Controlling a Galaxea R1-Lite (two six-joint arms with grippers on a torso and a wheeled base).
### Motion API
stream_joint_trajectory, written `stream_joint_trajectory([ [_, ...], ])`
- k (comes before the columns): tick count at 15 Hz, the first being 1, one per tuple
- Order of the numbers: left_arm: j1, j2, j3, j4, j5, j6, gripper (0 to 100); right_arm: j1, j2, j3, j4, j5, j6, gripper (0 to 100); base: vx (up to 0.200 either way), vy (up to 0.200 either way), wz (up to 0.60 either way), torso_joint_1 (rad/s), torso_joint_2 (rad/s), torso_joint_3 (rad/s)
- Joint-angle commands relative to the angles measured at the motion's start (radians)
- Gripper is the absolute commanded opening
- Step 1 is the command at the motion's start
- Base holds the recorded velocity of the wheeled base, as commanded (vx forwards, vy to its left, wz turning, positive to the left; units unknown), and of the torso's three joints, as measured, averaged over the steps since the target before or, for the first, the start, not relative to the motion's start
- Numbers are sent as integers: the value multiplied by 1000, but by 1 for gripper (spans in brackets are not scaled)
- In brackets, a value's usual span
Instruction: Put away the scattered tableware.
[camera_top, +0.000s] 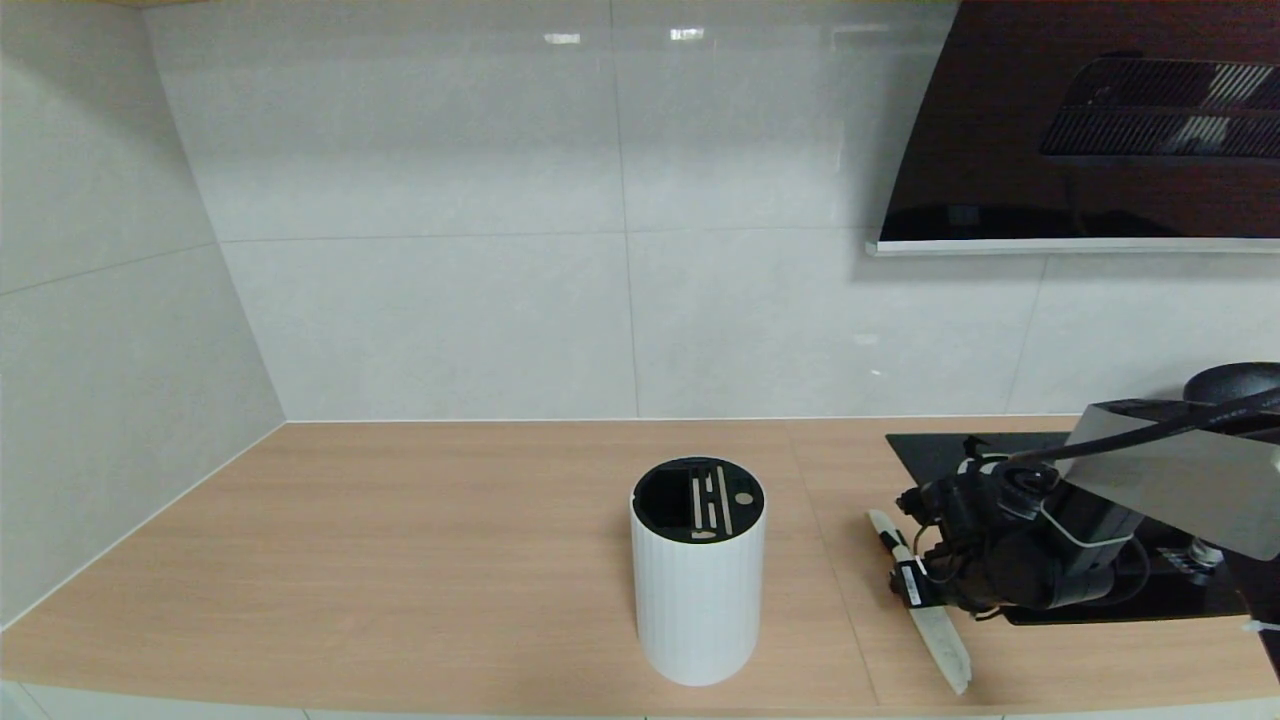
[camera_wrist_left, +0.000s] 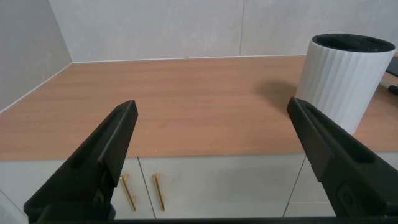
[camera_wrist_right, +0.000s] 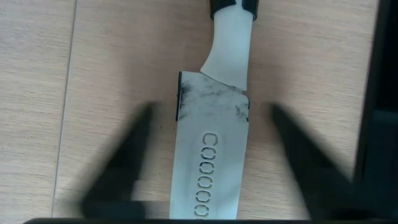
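Knife: a white blade with grey smudges at its heel and a row of small printed marks along the flat. In the right wrist view it narrows into a white neck, and the handle turns black further up. It lies flat on the wooden counter, handle toward the wall and tip pointing at the front edge. It sits between the holder and the black cooktop, close to the cooktop's left edge.

The right gripper hangs low over the knife where blade meets handle. Its jaws are spread, with one blurred dark finger on each side of the blade. Neither finger touches the blade, and bare wood shows in both gaps.

The holder is a white ribbed cylinder standing upright, with a black top cut by slots and one larger opening. It is well apart from the knife, with clear counter between them.

The left gripper hovers off the counter's front edge, above the cabinet doors and their gold pulls. Its jaws are released wide and hold nothing. The holder stands ahead of it and off to its right.

Left of the holder the counter runs bare to the tiled corner. The knife tip lies near the front lip.
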Motion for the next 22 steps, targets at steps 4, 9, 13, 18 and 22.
stream_joint_trajectory([
  [4,1,0,0,0,0,0,100,2,1,-1,0,-11,0,0,0,0,0,0,0,0],
  [9,1,0,0,0,0,0,100,2,-25,8,-3,-12,9,0,0,0,0,0,0,0],
  [13,-1,0,0,0,0,9,100,9,-237,101,-8,-6,41,0,0,0,0,0,0,0],
  [18,-25,86,-219,62,-95,-20,100,104,-573,112,26,-8,79,0,0,0,0,0,0,0],
  [22,-74,535,-580,149,-333,-17,100,215,-734,28,108,-8,84,0,0,0,0,0,0,0],
])
